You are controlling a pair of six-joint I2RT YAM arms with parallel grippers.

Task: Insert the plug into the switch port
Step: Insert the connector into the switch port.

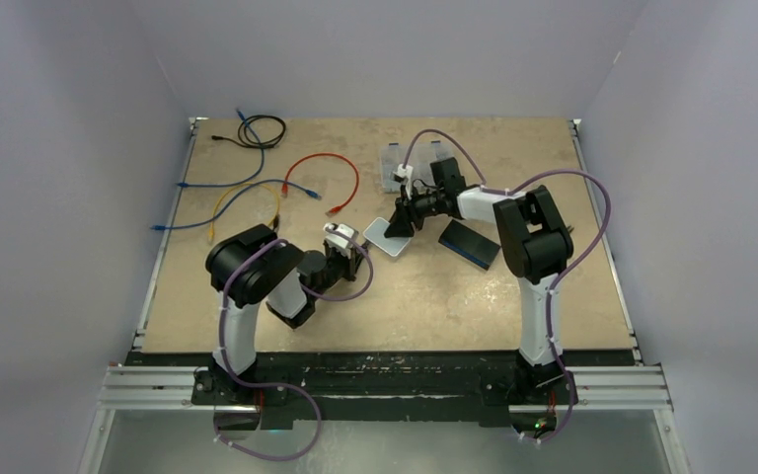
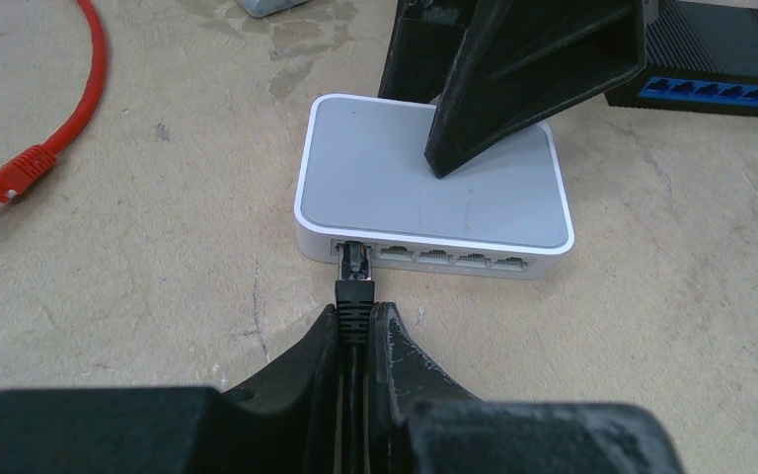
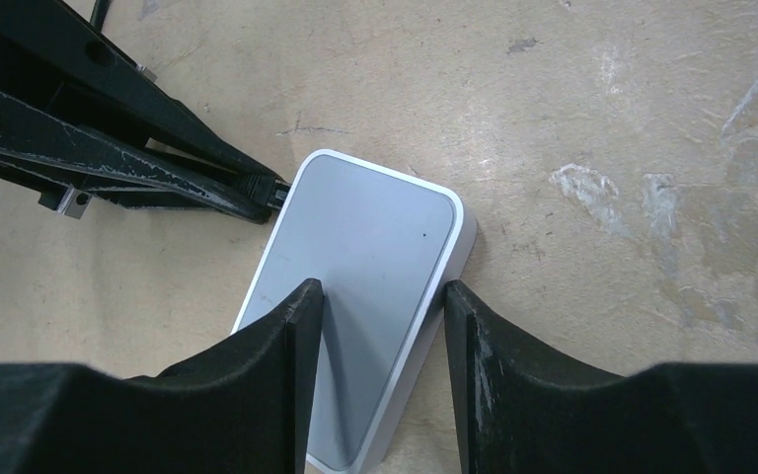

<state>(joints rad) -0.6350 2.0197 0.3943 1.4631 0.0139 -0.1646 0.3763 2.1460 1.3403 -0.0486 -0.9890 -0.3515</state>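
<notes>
A white switch (image 2: pixel 424 178) with a grey top lies mid-table, its row of ports facing my left gripper (image 2: pixel 355 316). That gripper is shut on a black cable just behind its black plug (image 2: pixel 355 272). The plug's tip sits in the leftmost port. In the top view the switch (image 1: pixel 387 237) lies between the left gripper (image 1: pixel 350 247) and the right gripper (image 1: pixel 402 219). My right gripper (image 3: pixel 383 296) is open and straddles the switch's (image 3: pixel 365 257) back edge: one finger rests on the top, the other stands beside the side wall.
A black switch with blue ports (image 1: pixel 470 244) lies right of the white one. A red cable (image 1: pixel 321 178), blue and yellow cables (image 1: pixel 227 188) and a black cable (image 1: pixel 257 128) lie at the back left. A clear plastic box (image 1: pixel 410 163) stands behind the right gripper.
</notes>
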